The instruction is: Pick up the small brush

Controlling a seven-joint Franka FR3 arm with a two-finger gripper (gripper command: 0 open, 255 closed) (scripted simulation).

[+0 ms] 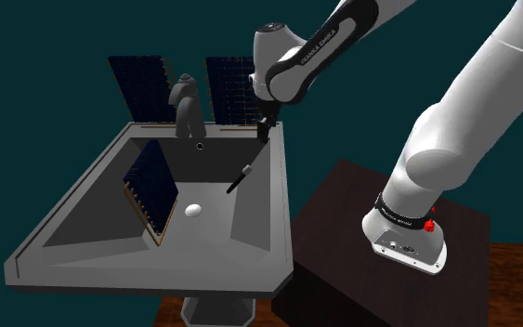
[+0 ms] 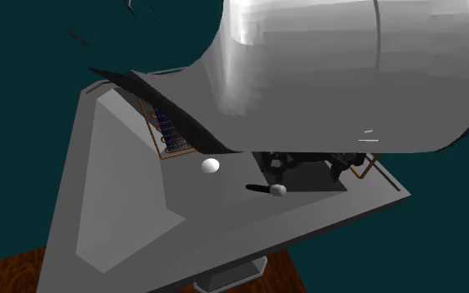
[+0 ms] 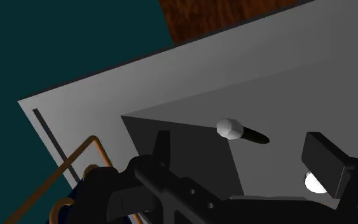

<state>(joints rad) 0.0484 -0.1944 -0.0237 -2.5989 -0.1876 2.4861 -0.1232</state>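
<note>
Shoulder view: the small brush [image 1: 241, 178] lies in the grey sink [image 1: 64, 260], close by the basin's inner wall on that view's right, pale head toward the rim; a white rounded object [image 1: 192, 211] sits near it; the jaws hang above the brush, spread wide, holding nothing; a faucet [image 1: 185, 98] stands behind.

We get dim, even light overall, teal backdrop dark. Sink rim [image 1: 157, 271] reads lighter than the shaded basin walls [image 1: 250, 209]. Arm [image 2: 349, 75] carries a soft white sheen up top, dark shadow beneath it.
</note>
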